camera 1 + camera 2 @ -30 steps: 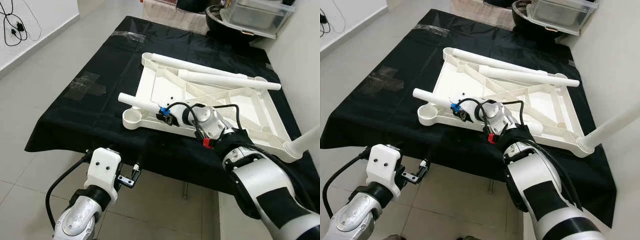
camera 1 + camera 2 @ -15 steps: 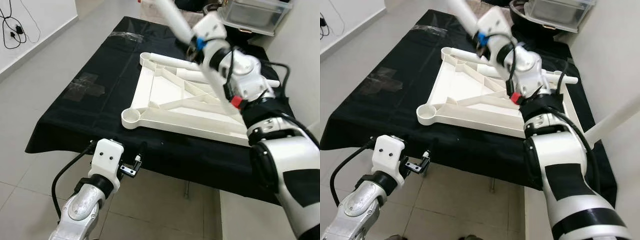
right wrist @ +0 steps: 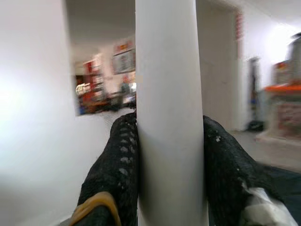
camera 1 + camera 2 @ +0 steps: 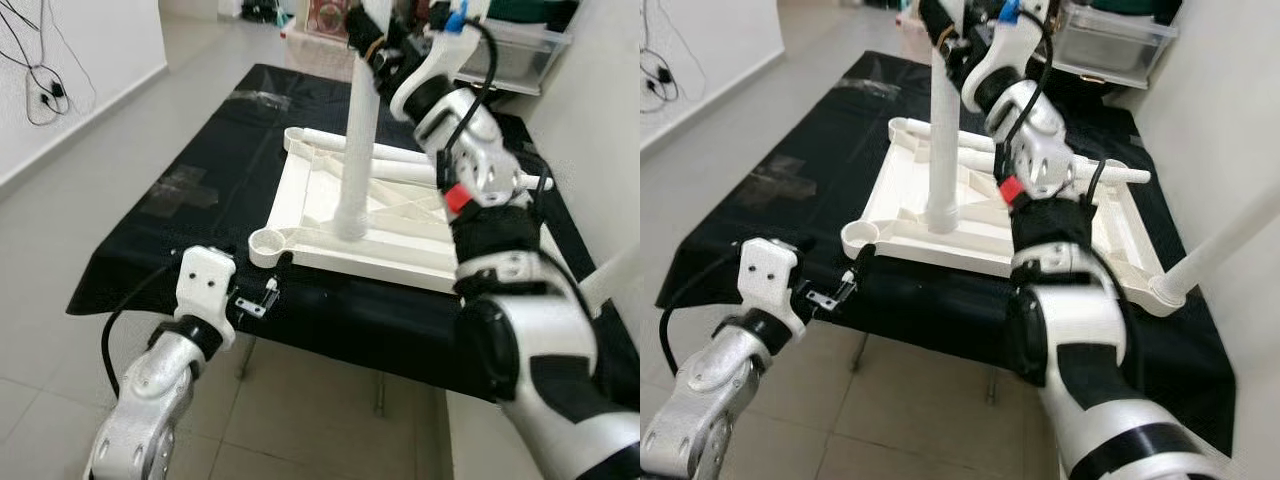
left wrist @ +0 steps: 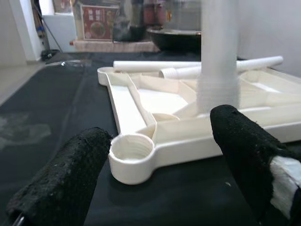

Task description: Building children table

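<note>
Evidently, the build is at an early stage, judged from how the parts lie now.

Tabletop: the white children's tabletop [image 4: 400, 215] is laid underside up on the black-covered desk [image 4: 190, 215], its ribs and corner sockets exposed.

Leg in hand: one white table leg [image 4: 358, 150] is held upright by the right gripper [image 4: 375, 45], whose jaws are clamped on the leg's upper part, as is plain in the right wrist view [image 3: 165, 141]. The lower end of the leg is over the tabletop's inner area, behind and to the right of the near-left corner socket [image 4: 266, 241], not in it.

Near-left corner socket: it is seen empty and threaded in the left wrist view [image 5: 131, 149]; nothing has been screwed in yet.

Left gripper: the left gripper [image 4: 262, 300] is held at the desk's near edge, close to that socket, with its jaws spread apart and nothing between them.

Loose legs: two more white legs [image 4: 400, 155] are lying across the far side of the tabletop, not yet fitted.

Fitted leg: at the near-right corner a leg [image 4: 1230, 240] appears to be already standing in its socket, though the joint itself is too small to judge.

Left to do: by this reading, the held leg must be moved to the open socket and turned in, and the two loose legs fitted after it.
</note>
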Controlling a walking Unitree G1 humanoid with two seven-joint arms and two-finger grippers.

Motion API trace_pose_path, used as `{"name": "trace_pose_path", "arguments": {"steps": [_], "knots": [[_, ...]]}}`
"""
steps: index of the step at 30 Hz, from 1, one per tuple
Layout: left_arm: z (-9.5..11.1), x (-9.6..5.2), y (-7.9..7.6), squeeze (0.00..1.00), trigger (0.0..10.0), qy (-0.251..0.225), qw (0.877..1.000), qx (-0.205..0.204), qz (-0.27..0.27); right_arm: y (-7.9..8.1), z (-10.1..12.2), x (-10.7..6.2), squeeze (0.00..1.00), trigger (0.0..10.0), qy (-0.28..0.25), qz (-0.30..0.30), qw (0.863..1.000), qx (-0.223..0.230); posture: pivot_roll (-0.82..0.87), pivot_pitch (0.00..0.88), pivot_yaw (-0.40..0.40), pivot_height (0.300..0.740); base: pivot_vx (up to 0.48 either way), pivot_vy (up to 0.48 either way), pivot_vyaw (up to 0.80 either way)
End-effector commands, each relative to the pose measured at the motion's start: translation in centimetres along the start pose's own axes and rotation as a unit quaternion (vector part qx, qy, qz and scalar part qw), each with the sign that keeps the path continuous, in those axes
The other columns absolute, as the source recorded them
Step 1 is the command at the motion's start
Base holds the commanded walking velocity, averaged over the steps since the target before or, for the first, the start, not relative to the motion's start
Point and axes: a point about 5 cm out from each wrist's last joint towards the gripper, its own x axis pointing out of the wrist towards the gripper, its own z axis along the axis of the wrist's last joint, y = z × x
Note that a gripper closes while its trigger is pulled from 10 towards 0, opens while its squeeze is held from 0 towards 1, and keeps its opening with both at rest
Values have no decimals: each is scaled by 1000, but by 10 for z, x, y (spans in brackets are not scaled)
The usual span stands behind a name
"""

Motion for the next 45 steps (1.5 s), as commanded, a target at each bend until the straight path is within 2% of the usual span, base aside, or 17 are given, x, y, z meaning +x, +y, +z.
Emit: {"name": "trace_pose_path", "arguments": {"steps": [1, 2, 4, 7, 9, 16, 17, 21, 25, 26, 30, 33, 38, 45], "knots": [[-4, 2, 0, 0, 10000, 5, 1000, -9, -13, 6, 4, -2, 0, 0, -14, 12, 1000, -8, 40, 0, -108, 740, 0, 0, 0], [-4, 2, 0, 0, 10000, 5, 1000, -9, -13, 6, 4, -2, 0, 0, -14, 12, 1000, -8, 40, 0, -108, 740, 0, 0, 0], [-5, 10, 1, 0, 10000, 8, 1000, -8, -26, 18, -2, -8, 0, 0, -17, 24, 1000, 5, 44, 0, -92, 740, 0, 0, 0], [-6, 12, 2, 0, 10000, 9, 1000, -10, -28, 21, -2, -9, 0, 0, -21, 28, 999, 10, 43, 0, -90, 740, 0, 0, 0], [-10, 16, 2, 0, 10000, 16, 999, -25, -31, 28, 1, -12, 0, 0, -32, 45, 998, 6, 41, 0, -86, 740, 0, 0, 0], [-15, 18, -1, 0, 10000, 18, 997, -51, -49, 34, 2, -15, 0, 0, -34, 54, 998, 10, 37, 0, -80, 740, 0, 0, 0], [-17, 19, -2, 0, 10000, 21, 996, -65, -58, 39, 4, -17, 0, 0, -35, 58, 998, 17, 37, 0, -80, 740, 0, 0, 0], [-25, 20, -2, 0, 10000, 39, 994, -65, -80, 53, 13, -19, 0, 0, -45, 84, 995, 40, 36, 0, -81, 740, 0, 0, 0], [-26, 21, -1, 0, 10000, 40, 994, -66, -82, 56, 15, -20, 0, 0, -45, 94, 993, 50, 37, 0, -83, 740, 0, 0, 0], [-27, 24, 0, 0, 10000, 41, 992, -81, -92, 62, 13, -23, 0, 0, -41, 110, 990, 76, 32, 0, -83, 740, 0, 0, 0], [-28, 26, -1, 0, 10000, 41, 991, -87, -98, 64, 12, -24, 0, 0, -39, 114, 989, 81, 32, 0, -83, 740, 0, 0, 0], [-30, 30, -7, 0, 10000, 45, 986, -96, -125, 73, 10, -27, 0, 0, -33, 131, 986, 94, 28, 0, -79, 740, 0, 0, 0], [-31, 32, -13, 0, 10000, 48, 982, -102, -154, 76, 5, -30, 0, 0, -19, 132, 986, 101, 28, 0, -77, 740, 0, 0, 0], [-40, 32, -13, 0, 10000, 71, 979, -112, -156, 78, 11, -31, 0, 0, -21, 135, 985, 106, 21, 0, -77, 740, 0, 0, 0]]}}
